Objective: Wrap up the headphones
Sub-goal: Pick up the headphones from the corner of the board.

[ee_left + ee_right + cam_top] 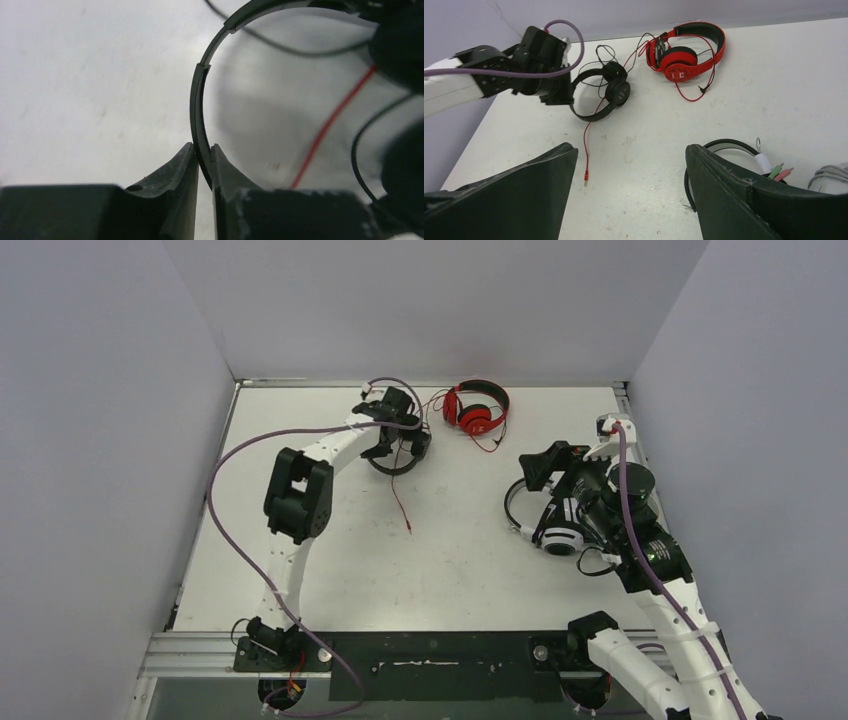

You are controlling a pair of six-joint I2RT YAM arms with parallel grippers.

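My right gripper [630,150] hangs wide open and empty by the white-and-black set [560,536]. Farther out, my left gripper [202,152] pinches the headband [196,100] of the black set [617,92]. The red set [477,410] lies just beyond. I judge this the grasp step. Next I must gather the black cable [280,46] clear of the red cable [330,125].

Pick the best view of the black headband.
Left wrist: the black headband fills the frame up close, pinched in the left gripper. Top external shows only its lower arc; the rest is under that arm. Right wrist shows it nearly whole but small.
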